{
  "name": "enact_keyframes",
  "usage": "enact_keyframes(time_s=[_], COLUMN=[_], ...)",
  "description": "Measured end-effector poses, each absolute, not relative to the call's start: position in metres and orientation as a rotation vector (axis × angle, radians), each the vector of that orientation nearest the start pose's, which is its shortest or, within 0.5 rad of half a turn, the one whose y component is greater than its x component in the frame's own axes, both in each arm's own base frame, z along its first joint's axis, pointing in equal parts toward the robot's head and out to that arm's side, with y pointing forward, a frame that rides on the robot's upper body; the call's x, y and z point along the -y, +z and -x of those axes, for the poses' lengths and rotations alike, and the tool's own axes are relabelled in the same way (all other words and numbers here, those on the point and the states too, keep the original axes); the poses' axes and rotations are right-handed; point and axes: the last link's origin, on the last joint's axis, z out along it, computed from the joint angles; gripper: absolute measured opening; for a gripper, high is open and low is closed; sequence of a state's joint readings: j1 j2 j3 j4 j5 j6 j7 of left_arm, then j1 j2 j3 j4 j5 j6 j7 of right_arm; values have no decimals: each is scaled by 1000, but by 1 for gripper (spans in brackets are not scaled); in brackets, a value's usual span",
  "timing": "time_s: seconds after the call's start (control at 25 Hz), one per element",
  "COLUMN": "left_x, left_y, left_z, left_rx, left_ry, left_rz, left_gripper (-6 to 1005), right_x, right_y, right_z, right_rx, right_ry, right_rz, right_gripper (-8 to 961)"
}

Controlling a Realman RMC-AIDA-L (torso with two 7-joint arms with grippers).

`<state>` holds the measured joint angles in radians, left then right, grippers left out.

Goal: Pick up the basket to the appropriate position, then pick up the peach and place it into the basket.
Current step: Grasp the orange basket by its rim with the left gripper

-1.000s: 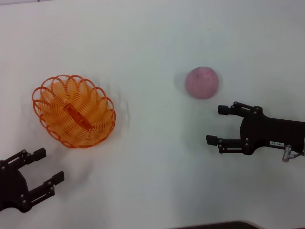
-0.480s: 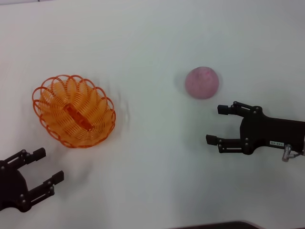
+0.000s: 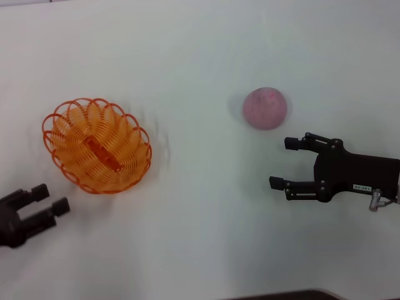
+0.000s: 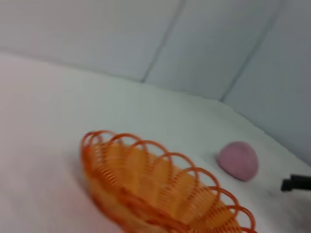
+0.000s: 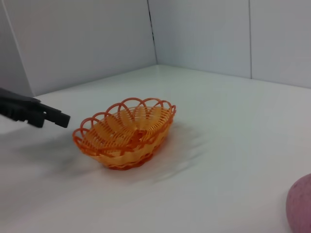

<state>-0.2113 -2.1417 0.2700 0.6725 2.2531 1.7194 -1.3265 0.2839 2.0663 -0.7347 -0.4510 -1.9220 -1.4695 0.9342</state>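
The white counter (image 3: 200,37) fills the whole head view, and everything rests directly on it.

The basket (image 3: 97,145) is the biggest thing on it, sitting upright at middle left of the head view, its oval running from upper left to lower right, the solid orange bar visible along its base. Nothing lies inside it. In my left wrist view the basket (image 4: 155,191) fills the lower middle of the frame, scalloped rim toward the camera; in my right wrist view it (image 5: 125,132) stands slightly left of centre, close to my left gripper.

My right gripper (image 3: 282,162) reaches in from the right edge of the head view, at middle right, fingers spread wide and pointing left. It holds nothing; the peach sits just above and slightly left of its upper finger, with a gap between them.

My left gripper (image 3: 50,199) is at the lower left edge of the head view, just below and left of the basket, not touching it. Its fingers are parted wide and hold nothing. In my right wrist view it (image 5: 60,119) shows at the left edge, near the basket's rim.

The peach (image 3: 265,108) sits right of centre in the upper half of the head view, well apart from the basket. It (image 4: 237,160) lies at right of centre in my left wrist view, and it (image 5: 300,206) is cut off at the lower right corner of my right wrist view.
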Motion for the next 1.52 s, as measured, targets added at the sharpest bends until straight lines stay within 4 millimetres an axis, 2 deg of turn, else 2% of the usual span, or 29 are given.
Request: enact_keyframes(time_s=[0.12, 0.24, 0.48, 0.64, 0.92, 1.24, 1.44, 1.52], left_x=[-208, -214, -225, -244, -283, -327, -351, -363], left_y=[11, 14, 18, 24, 39, 48, 48, 48], left_z=[363, 363, 363, 366, 358, 336, 320, 305], left_rx=[1280, 1350, 1375, 1384, 1320, 1231, 1145, 1093], left_ry=[-738, -724, -714, -665, -601, -478, -309, -200], left_rz=[2381, 2374, 2349, 2297, 2295, 2368, 2422, 2459], left_gripper=[705, 705, 705, 705, 704, 704, 704, 704], right_x=[-242, -243, -243, -243, -245, -245, -246, -246], right_y=[-32, -32, -31, -31, -30, -30, -29, -29], right_z=[-344, -344, -344, -344, -343, -343, -342, -341], right_rx=[-563, -562, -561, -559, -554, -555, -547, -545], right_ry=[591, 590, 588, 589, 586, 587, 589, 590], right_rz=[2631, 2631, 2631, 2631, 2630, 2630, 2630, 2631], right_gripper=[951, 951, 950, 950, 949, 948, 947, 947])
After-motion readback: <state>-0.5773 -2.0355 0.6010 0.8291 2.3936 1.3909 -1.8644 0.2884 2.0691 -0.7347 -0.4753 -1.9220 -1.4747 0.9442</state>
